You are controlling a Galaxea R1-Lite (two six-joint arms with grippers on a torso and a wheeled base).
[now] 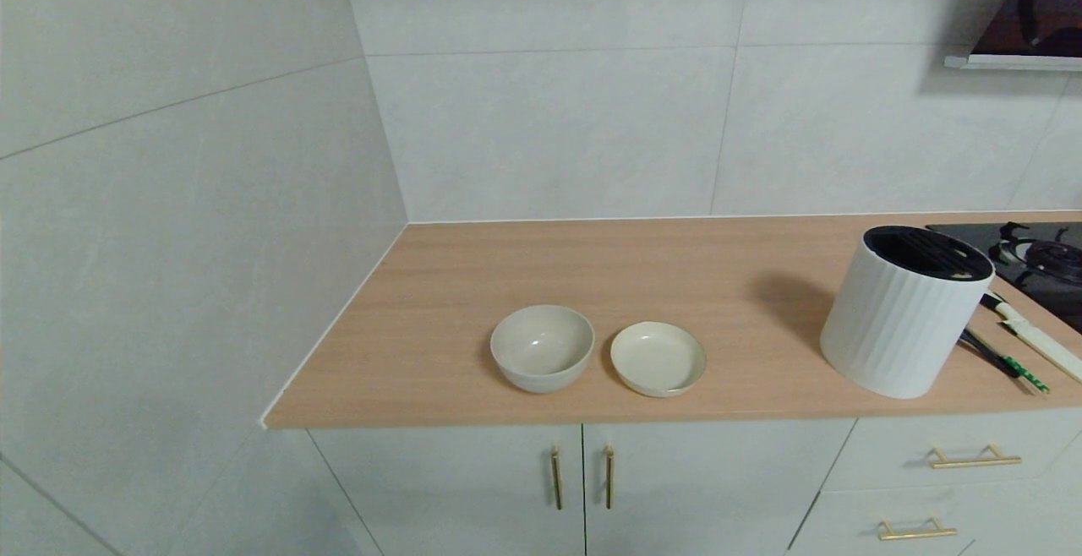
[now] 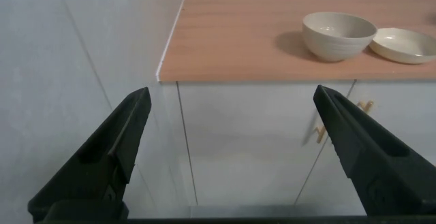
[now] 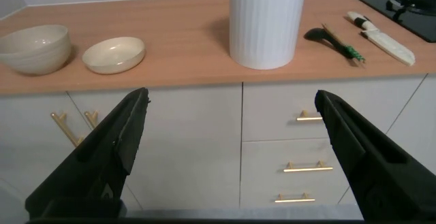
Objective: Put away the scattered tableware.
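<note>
- Left end effector (image 2: 230, 96): released, empty, in front of the cabinet doors (image 2: 252, 142).
- Right end effector (image 3: 231, 98): released, empty.
- Bowl (image 1: 542, 346) and dish (image 1: 658, 357) sit side by side near the worktop (image 1: 439, 302) front edge.
- Ribbed holder (image 1: 904, 311) stands well apart from them, with a knife (image 1: 1035, 338) beside it.

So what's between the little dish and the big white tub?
Just bare counter from the dish to the white tub, seen in the head view.
</note>
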